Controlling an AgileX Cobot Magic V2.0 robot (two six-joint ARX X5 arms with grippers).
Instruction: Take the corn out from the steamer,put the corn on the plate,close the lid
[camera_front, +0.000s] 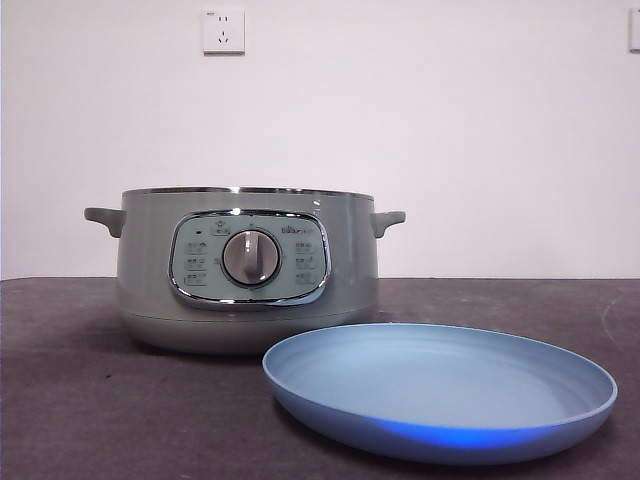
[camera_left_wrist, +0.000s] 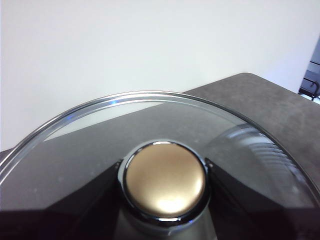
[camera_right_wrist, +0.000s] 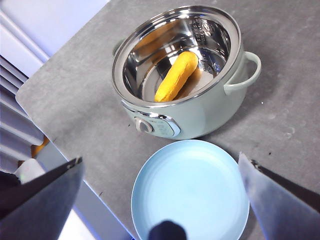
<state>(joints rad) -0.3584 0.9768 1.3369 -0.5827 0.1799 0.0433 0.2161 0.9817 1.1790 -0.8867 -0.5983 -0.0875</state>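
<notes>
We're high above the table with the right gripper (camera_right_wrist: 165, 200), jaws spread wide and empty, looking down at a slant on an open steamer (camera_right_wrist: 200, 117). The corn (camera_right_wrist: 176, 76) lies loose on the shiny pot floor, slanting from about one o'clock down to seven. The plate (camera_right_wrist: 150, 200) sits bare just beside the pot, on the control-panel side, roughly at six o'clock from the steamer in this wrist view.

Over on the other arm, the left gripper (camera_left_wrist: 165, 200) is pinching the knob of the lid (camera_left_wrist: 90, 107), holding the glass dome up off the pot.

Now, the risks as we judge them. The cob is round and smooth-ended on polished steel, so a grasp off its middle could make it roll or squirt away. The pot wall is deep, and wide-spread jaws coming down near the rim could clip it and shove the steamer. The plate rim rides close to the pot, so a knock could shift both. And the lid hangs on one small knob: any slip there drops glass.
</notes>
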